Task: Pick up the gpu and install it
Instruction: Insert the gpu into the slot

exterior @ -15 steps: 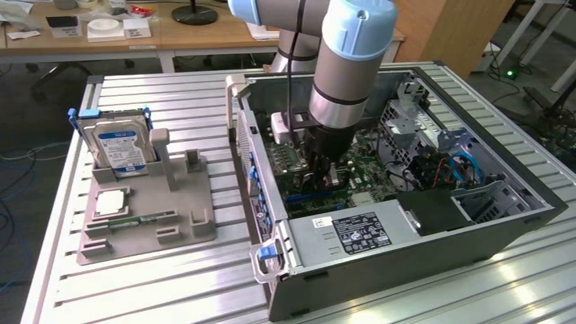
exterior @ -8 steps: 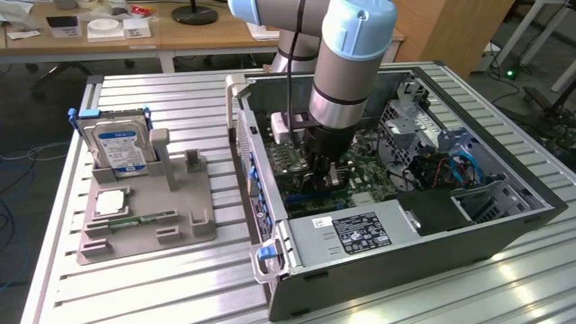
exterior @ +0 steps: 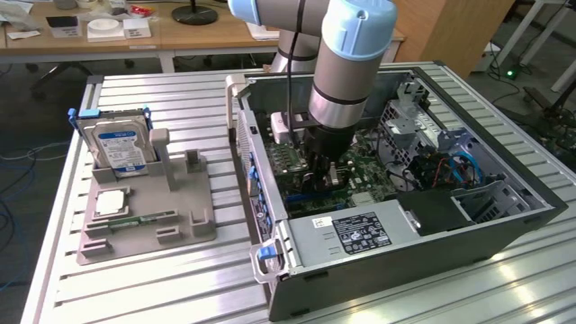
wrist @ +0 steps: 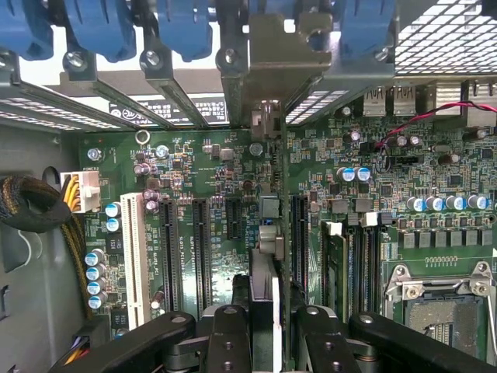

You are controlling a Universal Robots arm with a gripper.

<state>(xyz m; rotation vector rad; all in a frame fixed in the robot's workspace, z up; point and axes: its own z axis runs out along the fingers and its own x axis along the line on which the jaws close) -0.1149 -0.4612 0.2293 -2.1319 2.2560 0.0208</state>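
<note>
The gpu (wrist: 269, 233) shows edge-on in the wrist view, as a thin dark card standing upright over the green motherboard (wrist: 194, 171). Its pale metal bracket (wrist: 272, 58) lies against the case's rear slot openings. My gripper (wrist: 268, 334) is shut on the card's near end, with a black finger (wrist: 225, 334) on each side. The card runs between the black expansion slots (wrist: 198, 249); I cannot tell whether it is seated. In the exterior view my gripper (exterior: 326, 177) reaches down inside the open computer case (exterior: 504, 223).
Blue slot latches (wrist: 101, 31) line the rear wall. A memory stick (wrist: 335, 264) and an empty processor socket (wrist: 443, 303) sit beside the card. The power supply (exterior: 360, 233) fills the case's near end. A grey tray (exterior: 144, 233) at the exterior view's left holds a hard drive (exterior: 121, 148).
</note>
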